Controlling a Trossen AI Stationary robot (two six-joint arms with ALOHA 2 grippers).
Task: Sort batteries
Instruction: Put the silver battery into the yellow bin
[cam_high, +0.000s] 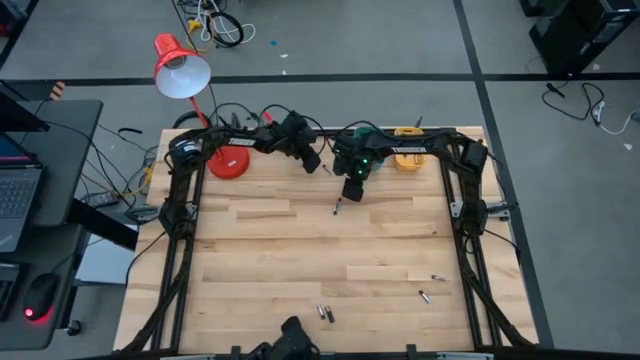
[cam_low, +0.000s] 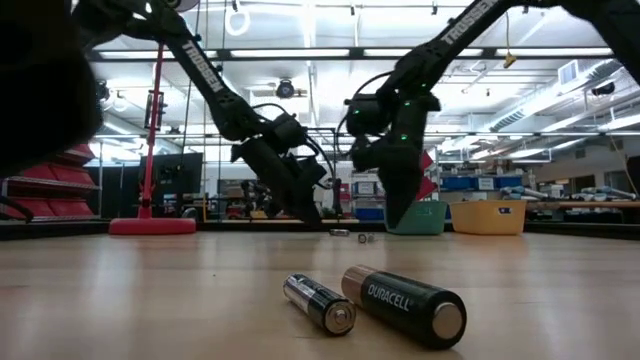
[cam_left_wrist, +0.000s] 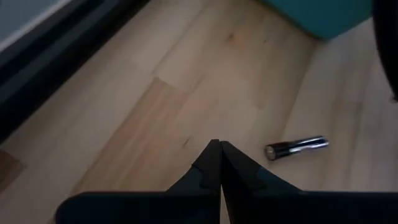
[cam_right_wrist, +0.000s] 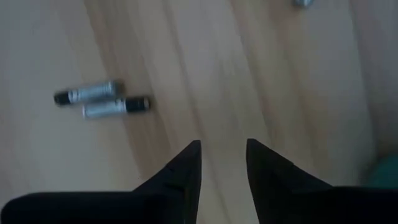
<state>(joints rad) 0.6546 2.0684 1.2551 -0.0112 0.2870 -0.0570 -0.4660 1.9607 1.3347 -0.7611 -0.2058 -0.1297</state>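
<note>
Several small dark batteries with silvery ends lie on their sides on the wooden table. One battery (cam_high: 338, 207) (cam_left_wrist: 296, 147) and a touching pair sit near the far middle. A pair of batteries (cam_high: 323, 313) (cam_low: 405, 305) (cam_right_wrist: 115, 107) lies by the near edge, and two more batteries (cam_high: 422, 295) lie toward the near right. My left gripper (cam_high: 312, 163) (cam_left_wrist: 217, 146) hovers shut over the far middle, just left of the lone battery. My right gripper (cam_high: 352, 192) (cam_right_wrist: 222, 146) hangs open above the table, beside that battery, holding nothing.
A teal bin (cam_low: 430, 217) (cam_left_wrist: 323, 15) and a yellow bin (cam_high: 408, 158) (cam_low: 488, 216) stand at the far edge behind the grippers. A red desk lamp stands on its base (cam_high: 228, 162) at the far left. Bare wood spans the table's middle (cam_high: 300, 250).
</note>
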